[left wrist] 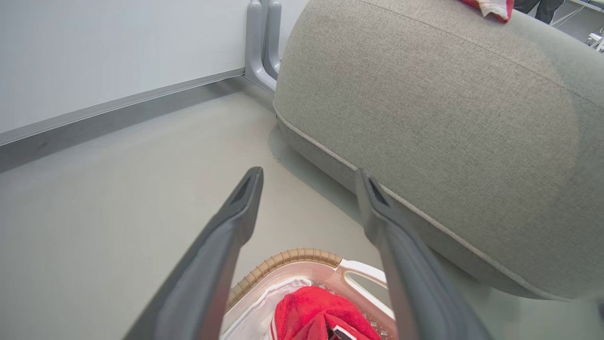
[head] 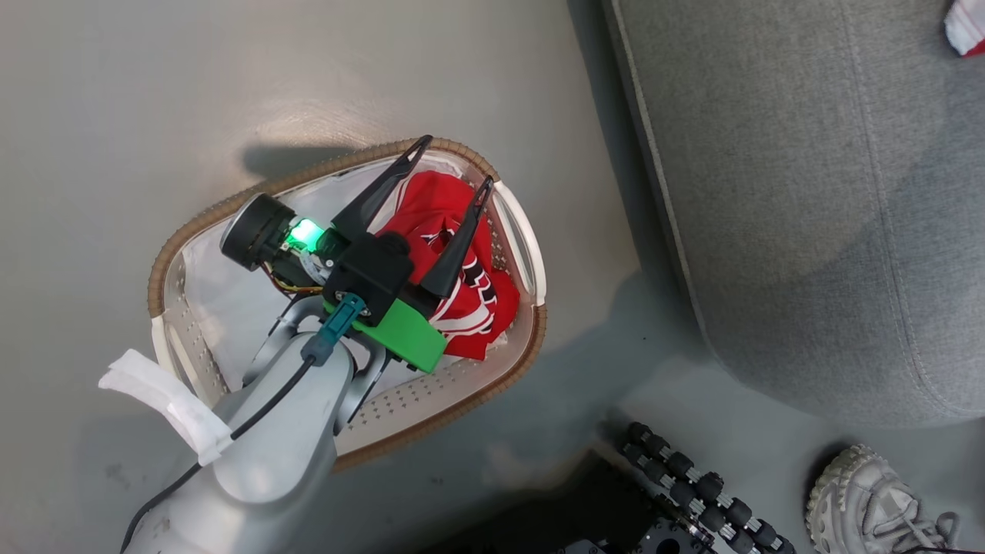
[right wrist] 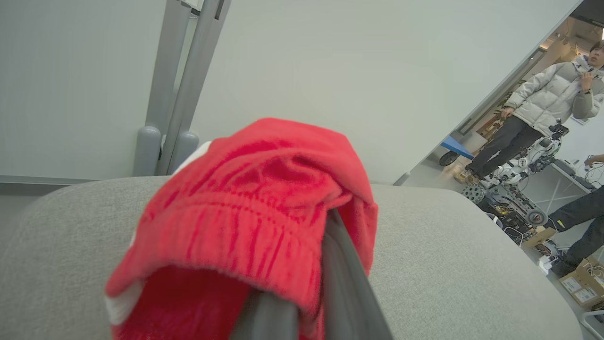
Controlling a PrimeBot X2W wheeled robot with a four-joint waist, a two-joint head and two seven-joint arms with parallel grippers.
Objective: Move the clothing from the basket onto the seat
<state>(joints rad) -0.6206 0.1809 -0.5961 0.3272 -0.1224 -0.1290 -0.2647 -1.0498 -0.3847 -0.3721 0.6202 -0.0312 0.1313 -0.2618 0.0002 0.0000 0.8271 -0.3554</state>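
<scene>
The left tool (head: 458,160) hangs released, its 2 fingers spread wide, over the basket (head: 439,392). A red jersey (head: 431,208) lies crumpled in the basket directly beneath that tool, framed between its fingers; I cannot tell whether the tips touch it. The seat (head: 808,192) stands near the basket, off the tool's right-hand finger. The right tool (right wrist: 311,283) is clenched on the other jersey (right wrist: 255,189), which is bunched over its tips with the seat's cushion beneath and beyond it. So 1 garment looks mid-delivery and 1 awaits pickup. Next, I judge, the left tool must sink into the folds below and close on a thick bunch of cloth, avoiding the white liner (head: 231,308). The right tool must let go over the cushion.
</scene>
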